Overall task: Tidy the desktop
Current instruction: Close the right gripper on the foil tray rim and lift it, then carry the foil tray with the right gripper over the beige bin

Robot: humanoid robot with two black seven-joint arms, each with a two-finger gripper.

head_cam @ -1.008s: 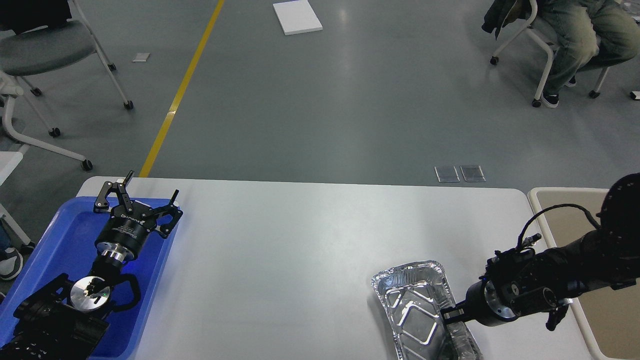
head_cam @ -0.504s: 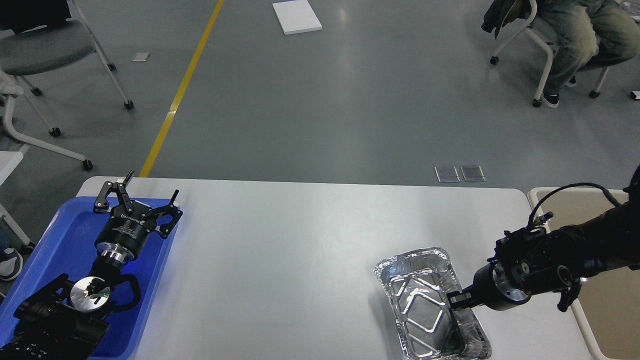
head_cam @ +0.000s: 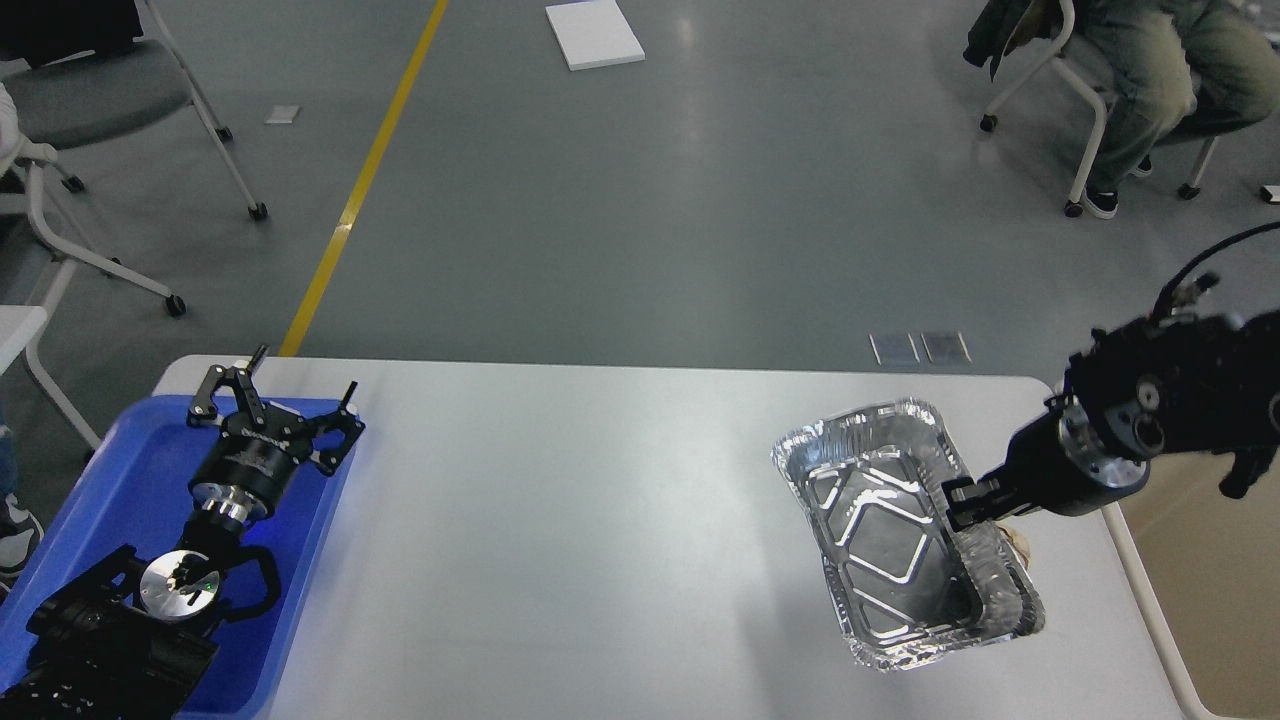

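Clearing the desktop (head_cam: 600,520): right gripper (head_cam: 962,498) clamps the foil tray (head_cam: 900,530) rim, lifted near the beige bin (head_cam: 1210,580). Left gripper (head_cam: 275,400) rests spread apart. Next, carry the foil tray over the bin.

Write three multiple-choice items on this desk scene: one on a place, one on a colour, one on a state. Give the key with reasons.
1. Where is the left claw?
A. Over the blue tray
B. Over the beige bin
C. Inside the foil pan

2. What colour is the line on the floor?
A. Red
B. Yellow
C. White

3. How is the right claw?
A. Open above the desktop
B. Shut on the foil pan's rim
C. Out of view

Key: A, it sits above the tray's far end; B, the stripe is yellow; B, its fingers pinch the pan's right wall.
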